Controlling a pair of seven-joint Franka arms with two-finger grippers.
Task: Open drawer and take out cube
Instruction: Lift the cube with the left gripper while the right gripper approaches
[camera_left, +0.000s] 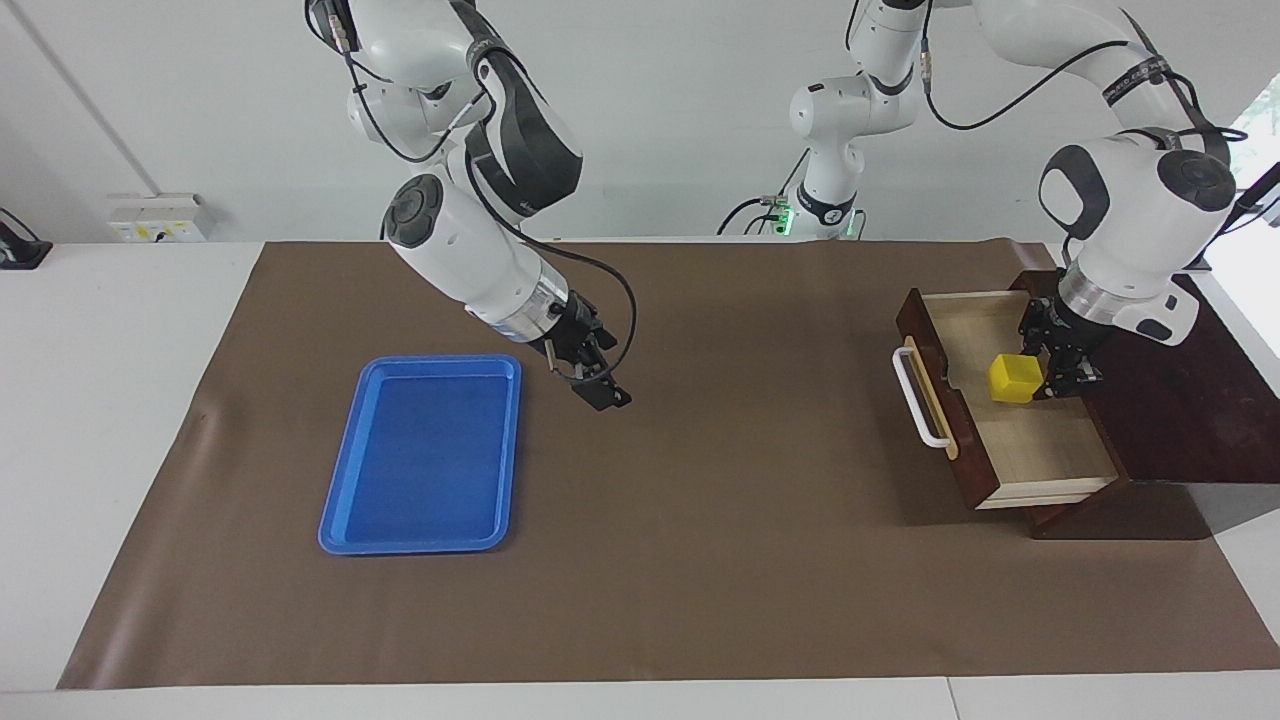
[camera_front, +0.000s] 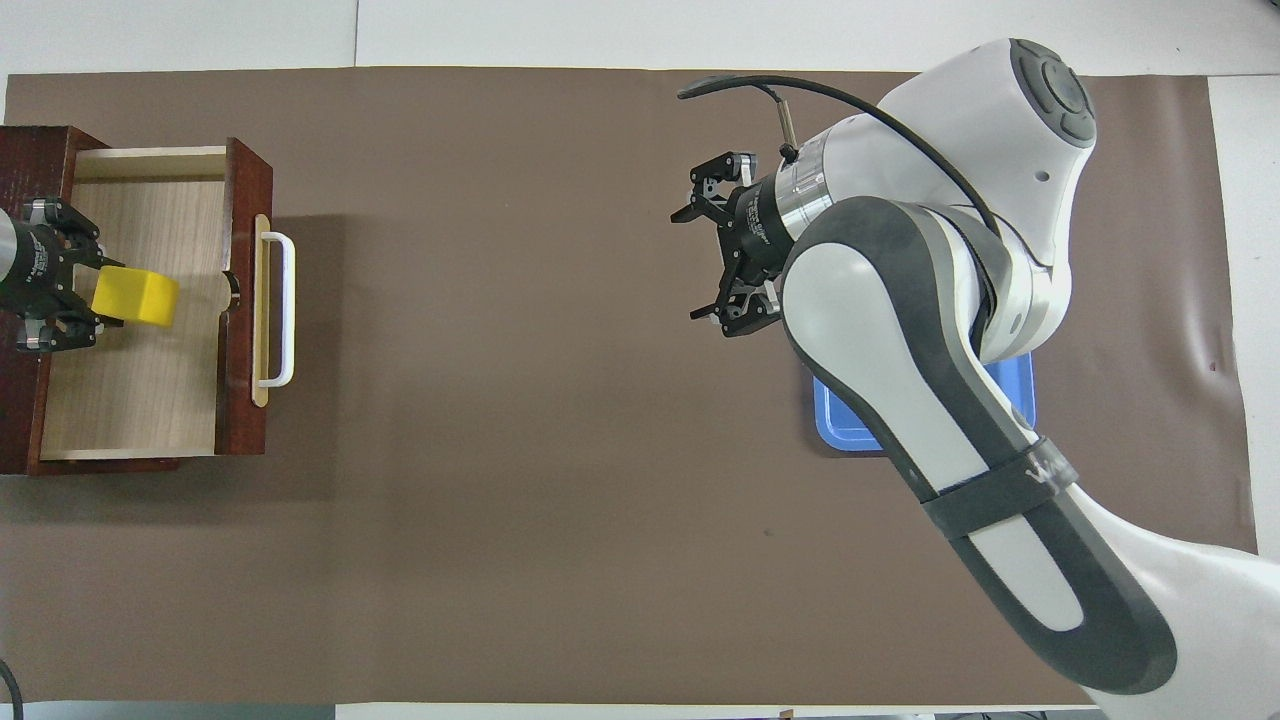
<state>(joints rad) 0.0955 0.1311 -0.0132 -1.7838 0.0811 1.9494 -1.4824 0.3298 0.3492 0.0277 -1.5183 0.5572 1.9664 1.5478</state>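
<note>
Overhead view shows the left gripper (camera_front: 100, 292) above the pulled-out drawer (camera_front: 150, 390), its dark fingers (camera_front: 62, 332) set on either side of the cube (camera_front: 135, 298) and closed against it, so the yellow block sits between the tips and juts out from them toward the drawer's front panel. In the facing view the same gripper (camera_left: 1055, 378) comes straight down from its white wrist, and the cube (camera_left: 1015, 378) is right beside the fingers, over the pale wooden drawer floor; the block is held clear of that floor. Below the gripper lie the light-wood walls of the drawer (camera_left: 1040, 455), and next outward from the cube is the reddish-brown front with its white bar handle (camera_left: 920, 398) on a tan strip. The dark wooden box (camera_left: 1190, 420) that carries the drawer stands on the gripper's other flank, at the left arm's end of the table. Well apart from all this, the right gripper (camera_left: 605, 392) hangs over the bare brown mat (camera_left: 750, 560) with its fingers (camera_front: 712, 187) spread wide and nothing between them. Just beside that gripper, toward the right arm's end of the table, lies the flat blue tray (camera_left: 345, 490), mostly covered by the right arm in the overhead view.
</note>
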